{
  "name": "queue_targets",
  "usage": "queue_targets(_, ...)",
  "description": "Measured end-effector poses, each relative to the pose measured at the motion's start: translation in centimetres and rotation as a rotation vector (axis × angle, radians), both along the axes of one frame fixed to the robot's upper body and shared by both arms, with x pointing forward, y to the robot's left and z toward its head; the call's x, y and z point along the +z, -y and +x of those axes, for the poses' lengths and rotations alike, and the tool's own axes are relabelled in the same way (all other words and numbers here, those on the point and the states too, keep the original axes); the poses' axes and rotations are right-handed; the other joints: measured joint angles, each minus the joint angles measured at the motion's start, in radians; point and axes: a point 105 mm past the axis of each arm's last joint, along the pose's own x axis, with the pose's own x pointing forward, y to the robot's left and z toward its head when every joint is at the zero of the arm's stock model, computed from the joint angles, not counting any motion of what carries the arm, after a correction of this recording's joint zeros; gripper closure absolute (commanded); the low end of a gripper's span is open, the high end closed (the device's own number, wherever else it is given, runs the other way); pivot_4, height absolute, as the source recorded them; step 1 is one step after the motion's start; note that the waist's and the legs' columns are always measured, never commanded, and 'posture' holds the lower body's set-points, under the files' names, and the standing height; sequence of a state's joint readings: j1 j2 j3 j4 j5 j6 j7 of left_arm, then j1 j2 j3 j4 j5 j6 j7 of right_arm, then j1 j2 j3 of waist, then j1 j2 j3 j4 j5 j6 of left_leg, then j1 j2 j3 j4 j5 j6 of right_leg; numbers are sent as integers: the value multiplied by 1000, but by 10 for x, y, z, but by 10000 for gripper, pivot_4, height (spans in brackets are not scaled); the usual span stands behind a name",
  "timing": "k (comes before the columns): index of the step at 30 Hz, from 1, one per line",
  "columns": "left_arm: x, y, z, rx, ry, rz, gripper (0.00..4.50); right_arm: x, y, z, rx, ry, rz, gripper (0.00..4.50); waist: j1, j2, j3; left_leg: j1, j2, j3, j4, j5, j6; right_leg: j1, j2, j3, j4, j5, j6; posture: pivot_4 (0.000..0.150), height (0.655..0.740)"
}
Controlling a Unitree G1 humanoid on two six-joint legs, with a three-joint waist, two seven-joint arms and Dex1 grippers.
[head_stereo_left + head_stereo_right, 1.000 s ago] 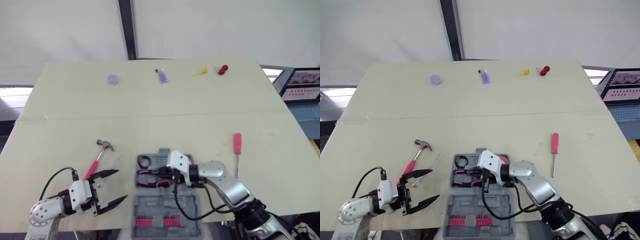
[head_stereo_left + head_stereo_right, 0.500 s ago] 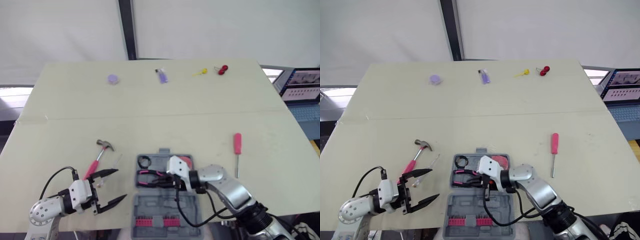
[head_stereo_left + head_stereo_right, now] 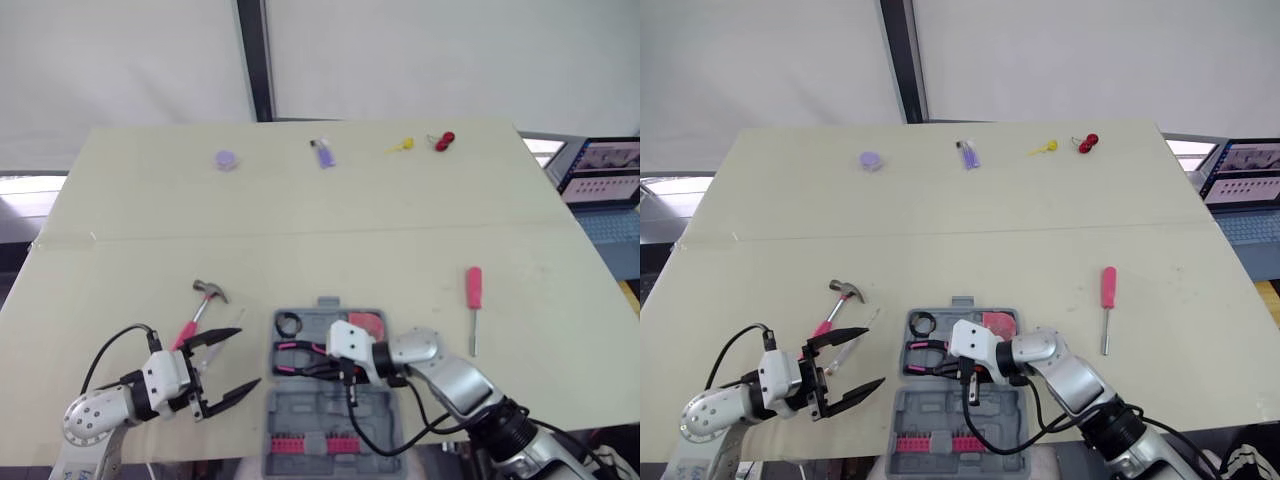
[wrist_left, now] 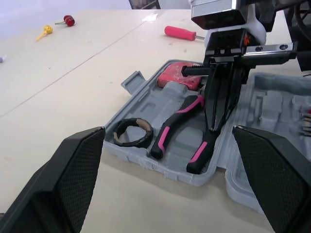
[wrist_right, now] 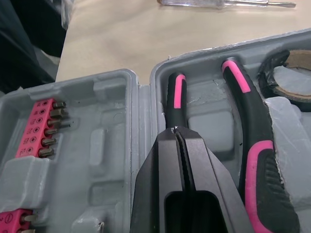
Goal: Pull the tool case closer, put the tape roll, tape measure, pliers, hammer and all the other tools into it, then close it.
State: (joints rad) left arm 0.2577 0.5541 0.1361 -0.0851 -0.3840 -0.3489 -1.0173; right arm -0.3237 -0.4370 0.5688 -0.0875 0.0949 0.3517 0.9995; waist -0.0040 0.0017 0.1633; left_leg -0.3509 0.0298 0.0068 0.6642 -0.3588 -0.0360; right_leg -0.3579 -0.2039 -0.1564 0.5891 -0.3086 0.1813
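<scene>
Three tools are lying loose near you on the tabletop [image 3: 120,260] (four small bits are also sitting along its far edge), so take them left to right. Your left gripper [image 3: 249,356] is hanging by the near edge with its jaws spread wide, holding nothing. Just ahead of it, the hammer [image 3: 200,310] is lying on a slant, its steel head pointing away from you and its pink handle running back toward those jaws. A thin clear-handled screwdriver [image 5: 218,2] is lying just beside it. I am judging this to be the left arm's pick: the handle end is nearest it, and the jaws are needing only a small turn to straddle the handle crosswise.

In the middle, the tool case [image 4: 141,102] is sitting open and close to you, with the tape roll [image 3: 289,323], pliers [image 3: 303,356] and tape measure [image 3: 368,324] resting in its tray. Your right gripper [image 5: 176,133] is hovering over the pliers' handles, jaws pressed together, pinching nothing.

Further right, the pink screwdriver [image 3: 474,291] is lying well apart from the case, its long axis pointing almost straight away from you. The right arm is nearer.
</scene>
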Motion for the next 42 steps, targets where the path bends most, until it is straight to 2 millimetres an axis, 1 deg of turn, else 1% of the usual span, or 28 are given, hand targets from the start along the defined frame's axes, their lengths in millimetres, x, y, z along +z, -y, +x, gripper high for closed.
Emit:
queue_targets(4, 3, 2, 0, -6, 6, 1, 0, -1, 0, 0, 3, 2, -6, 44386, 0, 1, -6, 0, 0, 0, 0, 0, 0, 0, 0, 0, 0, 0, 0, 1500, 7400)
queue_targets(7, 2, 2, 0, -5, -3, 0, 0, 2, 1, 1, -12, -5, 17, 44386, 1, 0, -6, 0, 0, 0, 0, 0, 0, 0, 0, 0, 0, 0, 0, 1500, 7400)
queue_targets(10, 0, 2, 0, -1, -28, -5, 0, 5, 2, 0, -34, -54, 74, 44386, 2, 1, -6, -1, 0, 0, 0, 0, 0, 0, 0, 0, -1, 0, 0, 1500, 7400)
queue_targets(11, -1, 2, 1, 3, -43, -9, 0, 11, 2, 1, -48, -62, 106, 44386, 1, 1, -6, -1, 0, 0, 0, 0, 0, 0, 0, 0, -1, 0, 0, 1500, 7400)
queue_targets(13, 0, 3, 4, 10, -75, -20, 0, 36, 3, 9, -65, -32, 175, 44386, 1, 3, -5, -1, 0, 0, 0, 0, 0, 0, 0, 0, -1, 0, 0, 1500, 7400)
queue_targets(14, 3, 5, 7, 15, -85, -28, 0, 51, 5, 14, -76, -2, 208, 44386, 2, 3, -5, -1, 0, 0, 0, 0, 0, 0, 0, 0, -1, 0, 0, 1500, 7400)
queue_targets(16, 12, 4, 16, 41, -86, -29, 0, 82, 17, 26, -127, 64, 271, 44386, 6, 3, -5, -1, 0, -1, 0, 0, 0, 0, 0, 0, 0, 0, 0, 1500, 7400)
queue_targets(17, 15, -1, 21, 71, -82, -11, 0, 91, 26, 33, -168, 85, 288, 44386, 9, 3, -5, -1, 0, -1, 1, 0, 0, 0, 0, 0, 0, 0, 0, 1500, 7400)
queue_targets(18, 19, -9, 29, 117, -71, 14, 0, 98, 40, 41, -228, 108, 293, 42065, 9, 3, -5, -1, 0, -1, 0, 0, 0, 0, 0, 0, -1, 0, 0, 1500, 7400)
queue_targets(19, 21, -19, 37, 173, -65, 19, 0, 99, 56, 47, -289, 119, 284, 39356, 11, 3, -5, -1, 0, -1, 0, 0, 0, 0, 0, 0, -1, 0, 0, 1500, 7400)
queue_targets(20, 25, -39, 47, 266, -64, 20, 0, 97, 83, 56, -388, 126, 257, 35617, 15, 3, -5, -1, 0, -1, 0, 0, 0, 0, 0, 0, -1, 0, 0, 1500, 7400)
queue_targets(22, 27, -74, 55, 422, -83, 20, 0, 88, 132, 65, -563, 112, 210, 26272, 14, 3, -5, -1, 0, 1, -1, 0, 0, 0, 0, 0, -2, 0, 0, 1500, 7400)
queue_targets(23, 28, -89, 57, 488, -91, 20, 0, 82, 154, 66, -637, 96, 184, 21676, 14, 3, -4, -1, 0, 1, -2, 0, 0, -1, 0, 0, -2, 0, 0, 1500, 7400)
queue_targets(24, 30, -105, 58, 558, -93, 19, 0, 74, 178, 64, -718, 79, 162, 16156, 12, 3, -4, -1, 0, 1, -2, 0, 0, -1, 0, 0, -2, 0, 0, 1500, 7400)
queue_targets(25, 32, -118, 59, 618, -85, 14, 0, 68, 198, 62, -786, 68, 147, 10490, 9, 3, -4, -1, 0, 2, -2, 0, 0, -1, 0, 0, -2, 0, 0, 1500, 7400)
queue_targets(27, 36, -142, 58, 728, -71, -3, 0, 60, 226, 58, -890, 64, 135, 957, 5, 3, -4, -1, 0, 2, -2, 0, 0, -1, 0, 0, -2, 0, 0, 1500, 7400)
queue_targets(29, 35, -174, 54, 876, -73, -25, 0, 54, 263, 52, -1026, 81, 125, 380, 1, 3, -4, 0, 0, 3, -2, 0, 0, -1, 0, 0, -2, 0, 0, 1500, 7400)
queue_targets(31, 31, -203, 45, 1020, -83, -36, 0, 51, 300, 45, -1168, 113, 111, 380, -2, 3, -4, 0, 0, 4, -3, 0, 0, -1, 0, 0, -2, 0, 0, 1500, 7400)
queue_targets(34, 21, -233, 29, 1195, -109, -42, 0, 50, 344, 34, -1357, 178, 118, 380, -1, 3, -4, 0, 0, 4, -3, 0, 0, -1, 0, 0, -2, 0, 0, 1500, 7400)
queue_targets(35, 18, -239, 24, 1238, -118, -41, 0, 49, 354, 30, -1403, 193, 118, 380, -1, 3, -4, 0, 0, 4, -3, 0, 0, -1, 0, 0, -3, 0, 0, 1500, 7400)
queue_targets(36, 13, -245, 19, 1277, -128, -37, 0, 47, 363, 27, -1441, 205, 120, 380, -1, 3, -4, 1, 0, 4, -3, 0, 0, -1, 0, 0, -3, 0, 0, 1500, 7400)
queue_targets(38, 7, -251, 12, 1322, -145, -29, 0, 43, 372, 23, -1486, 211, 121, 380, -2, 3, -4, 1, 0, 5, -3, 0, 0, -1, 0, 1, -3, 0, 0, 1500, 7400)
queue_targets(42, -4, -254, 6, 1351, -173, -15, 0, 36, 379, 21, -1514, 217, 121, 380, 1, 3, -4, 1, 0, 5, -2, -1, 0, 0, 0, 1, -2, 0, 0, 1500, 7400)
